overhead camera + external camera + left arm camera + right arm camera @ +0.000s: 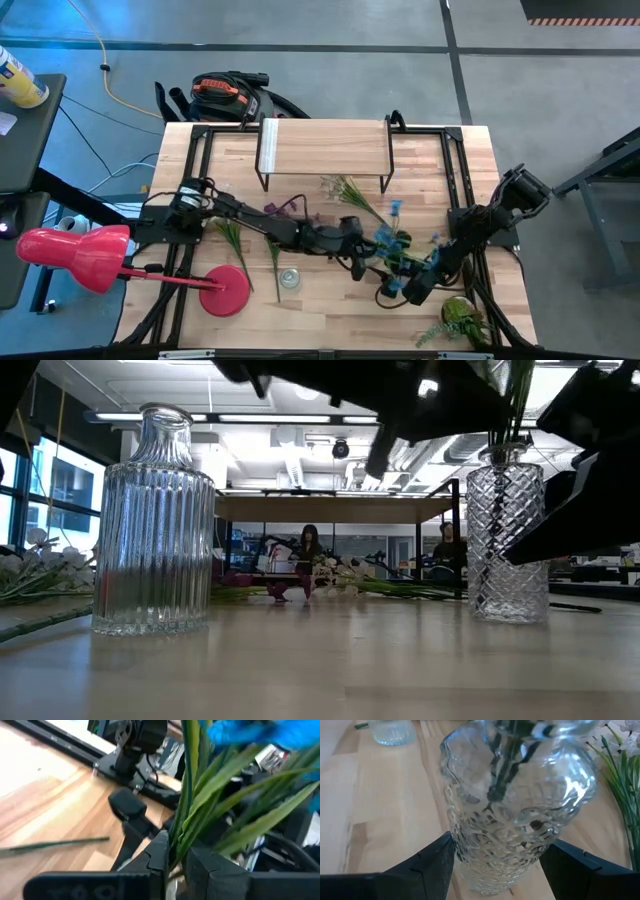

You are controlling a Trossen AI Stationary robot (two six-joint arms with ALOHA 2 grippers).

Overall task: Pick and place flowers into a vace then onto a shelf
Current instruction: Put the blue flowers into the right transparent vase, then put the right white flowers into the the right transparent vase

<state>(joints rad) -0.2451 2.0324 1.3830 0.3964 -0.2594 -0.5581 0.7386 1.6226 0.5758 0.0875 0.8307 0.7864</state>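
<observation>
A blue-blossomed flower bunch (395, 240) stands with its green stems (505, 765) inside a diamond-patterned glass vase (507, 540). The vase stands on the table at the near right. My left gripper (175, 857) is shut on the stems above the vase, under the blue blossoms (260, 732). My right gripper (497, 850) has the vase (515, 805) between its fingers. White flowers (350, 190), purple flowers (285, 208) and loose stems (232, 238) lie on the table. The light-wood shelf (325, 148) stands at the far edge. My left gripper pinches the bunch's green stems (186, 820) between its two fingers, below the leaves and blossoms. The stems run upright through the hold and down into the vase. My right gripper has the vase's lower body (470, 855) between its two fingers (430, 865), one on each side. The fingers come slanting down, from the table's right side. The vase stands upright with its base on the table.
A ribbed glass vase (152, 525) stands near the front, left of centre (290, 280). A red lamp-like stand (100, 258) is at the near left. A bushy potted plant (462, 318) is at the near right corner. People sit in the room behind (308, 545).
</observation>
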